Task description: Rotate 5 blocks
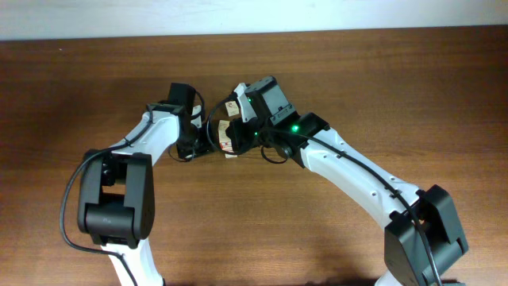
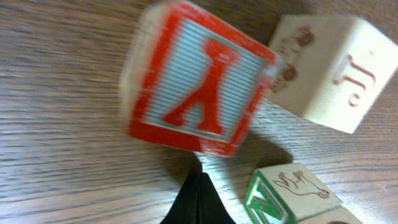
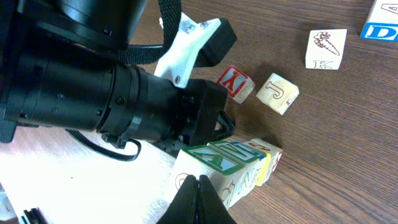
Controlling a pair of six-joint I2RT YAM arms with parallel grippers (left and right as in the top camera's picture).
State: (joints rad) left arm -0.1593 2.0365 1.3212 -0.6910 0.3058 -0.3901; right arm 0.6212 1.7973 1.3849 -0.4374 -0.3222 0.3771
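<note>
In the right wrist view, several light-wood blocks stand in a tight row: a green-marked one (image 3: 219,155) nearest me, then a yellow-edged one (image 3: 264,167) and a red-edged one (image 3: 277,159). My right gripper (image 3: 198,186) is shut and empty, its tips well above the blocks. In the left wrist view, my left gripper (image 2: 198,190) is shut and empty. Its tip is at the lower edge of a blurred, tilted cube with a red "Y" (image 2: 199,87). The green-marked block (image 2: 283,196) is to its right. Overhead, both wrists cover most of the blocks (image 1: 228,137).
Loose cubes lie past the row: the red "Y" cube (image 3: 236,82), a "J" cube (image 3: 278,93) (image 2: 329,65), a "K" cube (image 3: 326,48) and a blue-marked cube (image 3: 380,28). The left arm's black wrist (image 3: 112,93) crowds the row's left side.
</note>
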